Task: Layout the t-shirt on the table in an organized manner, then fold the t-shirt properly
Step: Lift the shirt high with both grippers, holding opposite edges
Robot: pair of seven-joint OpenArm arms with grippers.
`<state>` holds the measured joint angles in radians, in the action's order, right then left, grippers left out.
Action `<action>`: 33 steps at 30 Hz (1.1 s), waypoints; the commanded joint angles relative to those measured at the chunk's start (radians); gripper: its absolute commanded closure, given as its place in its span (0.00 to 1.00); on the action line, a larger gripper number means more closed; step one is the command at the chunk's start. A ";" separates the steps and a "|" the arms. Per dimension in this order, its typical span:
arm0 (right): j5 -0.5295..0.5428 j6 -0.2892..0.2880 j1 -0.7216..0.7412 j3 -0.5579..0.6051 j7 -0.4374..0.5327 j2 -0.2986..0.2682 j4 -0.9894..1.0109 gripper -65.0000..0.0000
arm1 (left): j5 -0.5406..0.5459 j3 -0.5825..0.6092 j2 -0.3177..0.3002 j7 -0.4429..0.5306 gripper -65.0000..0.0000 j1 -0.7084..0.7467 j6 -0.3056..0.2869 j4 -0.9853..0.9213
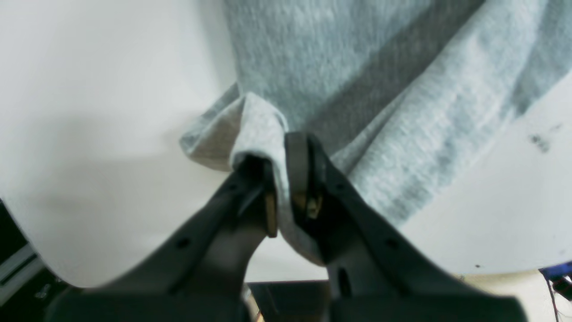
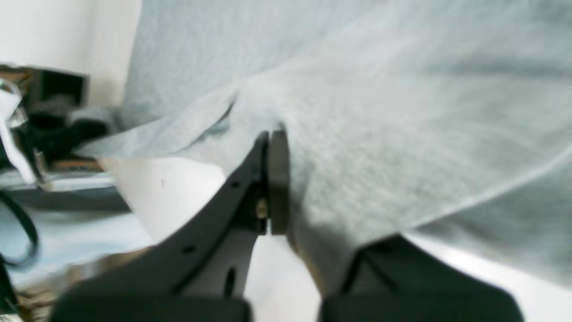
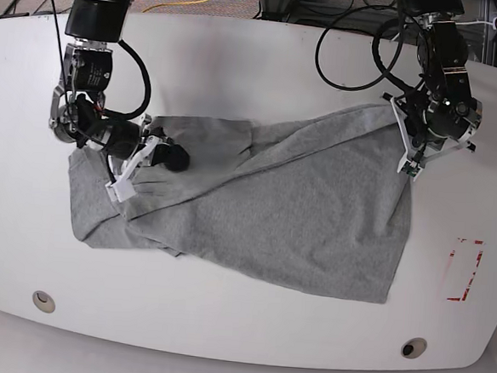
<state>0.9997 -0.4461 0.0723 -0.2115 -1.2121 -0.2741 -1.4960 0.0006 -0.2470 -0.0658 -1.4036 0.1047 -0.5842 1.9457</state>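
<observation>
You have the t-shirt [image 3: 264, 213] spread across the middle of the table [image 3: 257, 59], rumpled, with one long diagonal fold running through it and a bunched end toward the side away from the red tape rectangle [image 3: 463, 270]. The end nearer that rectangle lies flatter, its corner drawn up toward the far edge of the table.

Your left gripper [image 1: 286, 174] sits at that raised corner, on the rectangle's side of the shirt. Its fingers [image 1: 297, 165] are closed tight on a bunched fold of grey cloth, which runs down between them and out past the tips; the pinched fabric stands clear of the white surface.

Your right gripper [image 2: 286, 179] is at the bunched end, farthest from the rectangle. One finger [image 2: 278, 179] shows as a dark pad pressed flat against the cloth; the other is buried under fabric draped over it. The jaws are closed on the shirt, with a fold of it caught between them.
</observation>
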 commanded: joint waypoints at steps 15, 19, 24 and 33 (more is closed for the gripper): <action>0.032 -0.035 0.030 -0.139 0.012 -0.181 -0.302 1.00 | 0.008 0.082 -0.001 0.027 1.00 -0.283 -0.003 0.025; 0.032 -0.069 0.103 -0.139 0.012 -0.221 -0.298 1.00 | 0.009 0.084 0.017 0.027 1.00 -0.391 -0.003 0.027; 0.031 -0.075 0.205 -0.139 0.012 -0.279 -0.242 1.00 | 0.009 0.084 0.045 0.027 1.00 -0.524 -0.004 0.044; 0.031 -0.075 0.459 -0.119 0.012 -0.339 -0.059 1.00 | 0.009 0.084 0.057 0.023 1.00 -0.770 -0.004 0.044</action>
<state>1.0203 -0.5259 0.4473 -0.3367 -1.2354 -0.5816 -1.6096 0.0238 -0.1608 -0.0059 -1.3922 -0.5995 -0.5854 1.9739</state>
